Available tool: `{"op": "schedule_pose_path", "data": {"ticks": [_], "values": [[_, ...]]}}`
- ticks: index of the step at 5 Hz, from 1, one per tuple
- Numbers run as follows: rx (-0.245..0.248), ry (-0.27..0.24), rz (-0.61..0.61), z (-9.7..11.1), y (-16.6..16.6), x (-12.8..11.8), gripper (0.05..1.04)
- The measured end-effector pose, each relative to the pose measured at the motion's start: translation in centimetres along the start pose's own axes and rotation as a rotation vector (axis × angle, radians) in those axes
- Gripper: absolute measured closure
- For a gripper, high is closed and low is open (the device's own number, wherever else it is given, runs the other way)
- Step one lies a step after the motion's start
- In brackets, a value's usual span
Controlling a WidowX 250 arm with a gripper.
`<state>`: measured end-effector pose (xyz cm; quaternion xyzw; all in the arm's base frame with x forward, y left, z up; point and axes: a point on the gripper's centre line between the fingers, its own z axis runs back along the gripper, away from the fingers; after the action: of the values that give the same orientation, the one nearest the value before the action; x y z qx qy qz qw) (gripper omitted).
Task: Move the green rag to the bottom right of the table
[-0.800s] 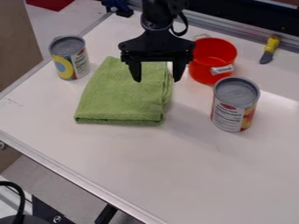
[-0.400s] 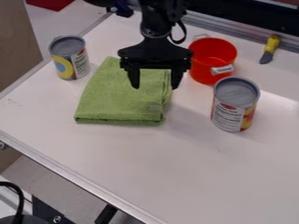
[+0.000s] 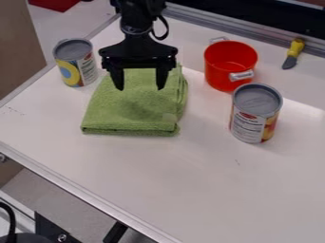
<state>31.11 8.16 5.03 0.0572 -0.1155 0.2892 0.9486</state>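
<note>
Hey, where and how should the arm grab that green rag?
Likely straight down from above, pinching the stacked layers in the middle of the cloth's upper part in the camera view: the green rag lies flat, folded, with nothing upright to grip.

From my remote station I saw a white counter [image 3: 209,190], with a pale patch of light [image 3: 308,108] toward three o'clock. Metal edging [image 3: 66,185] ran along its side from nine to six o'clock. At one o'clock, I had a silvery rail [image 3: 254,33] along the far side, and a dark panel [image 3: 254,13] stood behind it. A brown board [image 3: 14,47] rose at ten o'clock, and beyond the counter at eleven I made out a pale surface [image 3: 60,23] with something red [image 3: 54,4] on it. Grey floor [image 3: 63,204] showed at seven o'clock, beside a black support [image 3: 115,232] near the counter's edge.
</note>
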Motion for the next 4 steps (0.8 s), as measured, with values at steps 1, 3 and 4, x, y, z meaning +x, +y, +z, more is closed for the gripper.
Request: {"op": "schedule_pose_path", "data": {"ticks": [1, 3, 4], "values": [[0.01, 0.008, 0.039, -1.6, 0.8, 0.7, 0.112], [-0.01, 0.015, 0.08, -3.1, 0.9, 1.7, 0.673], [0.008, -0.03, 0.129, -3.1, 1.2, 2.3, 0.903]]}}
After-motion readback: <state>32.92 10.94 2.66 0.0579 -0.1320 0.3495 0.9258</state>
